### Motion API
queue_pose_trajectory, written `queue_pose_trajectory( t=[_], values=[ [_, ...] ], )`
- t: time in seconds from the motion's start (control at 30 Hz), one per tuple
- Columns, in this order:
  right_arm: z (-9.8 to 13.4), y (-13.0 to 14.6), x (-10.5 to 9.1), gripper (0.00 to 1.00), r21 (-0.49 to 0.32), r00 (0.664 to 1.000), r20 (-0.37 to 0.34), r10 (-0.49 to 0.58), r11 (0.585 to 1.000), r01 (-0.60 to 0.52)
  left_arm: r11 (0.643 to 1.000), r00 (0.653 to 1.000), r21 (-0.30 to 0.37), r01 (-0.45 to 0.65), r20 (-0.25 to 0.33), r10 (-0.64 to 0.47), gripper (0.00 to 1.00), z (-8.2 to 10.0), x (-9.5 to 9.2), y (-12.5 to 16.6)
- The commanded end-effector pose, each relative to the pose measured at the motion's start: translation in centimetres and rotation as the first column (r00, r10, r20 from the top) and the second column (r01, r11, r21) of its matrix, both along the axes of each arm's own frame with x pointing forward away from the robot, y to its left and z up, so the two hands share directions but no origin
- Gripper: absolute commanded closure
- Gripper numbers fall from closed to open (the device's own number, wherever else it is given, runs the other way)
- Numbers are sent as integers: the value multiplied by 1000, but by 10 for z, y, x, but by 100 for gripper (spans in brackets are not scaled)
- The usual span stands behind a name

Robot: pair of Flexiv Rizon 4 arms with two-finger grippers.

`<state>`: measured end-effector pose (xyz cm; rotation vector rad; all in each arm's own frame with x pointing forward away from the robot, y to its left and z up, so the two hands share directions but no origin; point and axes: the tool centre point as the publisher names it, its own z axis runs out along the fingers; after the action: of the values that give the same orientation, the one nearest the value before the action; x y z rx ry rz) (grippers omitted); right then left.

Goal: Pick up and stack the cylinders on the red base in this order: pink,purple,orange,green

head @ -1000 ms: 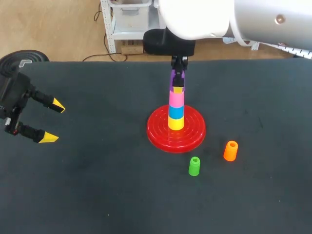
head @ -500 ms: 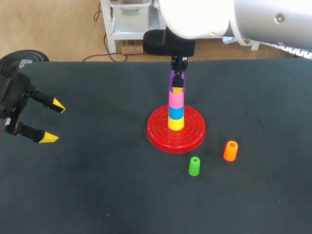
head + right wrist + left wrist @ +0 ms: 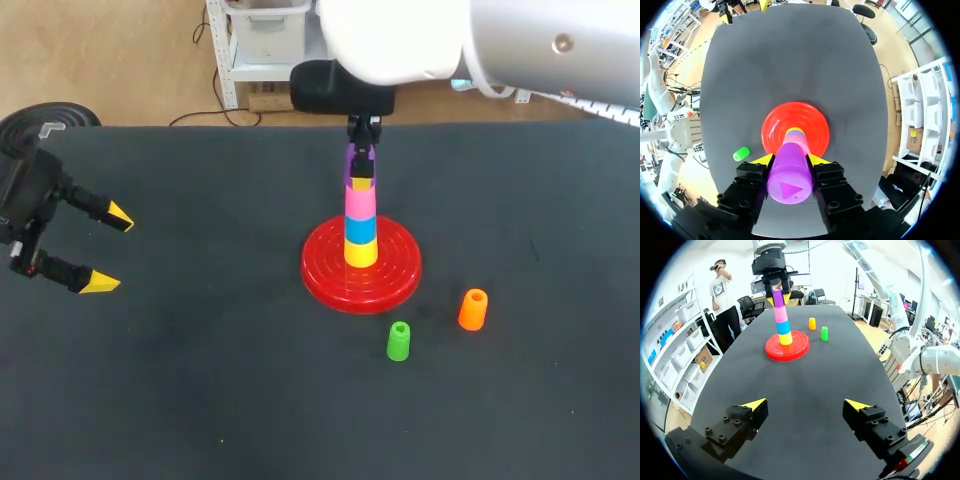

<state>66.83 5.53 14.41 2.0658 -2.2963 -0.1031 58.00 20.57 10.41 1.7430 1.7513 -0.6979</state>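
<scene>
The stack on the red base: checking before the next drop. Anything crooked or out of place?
Nothing stands out. The stack stands straight on the red base, the right gripper holds the purple cylinder in line above it, and the orange cylinder and green cylinder stand upright.

Dark table [image 3: 200, 400]; on it red base [image 3: 325, 276], orange cylinder [image 3: 472, 309], green cylinder [image 3: 398, 341]
</scene>
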Motion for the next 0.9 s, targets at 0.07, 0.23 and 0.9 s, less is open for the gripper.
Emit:
queue_pose_trajectory(
  t=[0.07, 0.23, 0.9],
  values=[
    [-15, 1, -1, 100, 3, 1000, 3, 1, 1000, -1, 1000, 1000, -3, 0, 4, 0, 0, -1, 0, 1],
    [-14, 0, -1, 100, 4, 1000, 5, -1, 1000, 1, 1000, 1000, -3, 0, 4, 0, 0, -1, 0, 1],
    [6, 0, 0, 100, 0, 998, 55, -1, 1000, 1, 1000, 1000, -3, 0, 4, 0, 0, -1, 0, 1]
  ],
)
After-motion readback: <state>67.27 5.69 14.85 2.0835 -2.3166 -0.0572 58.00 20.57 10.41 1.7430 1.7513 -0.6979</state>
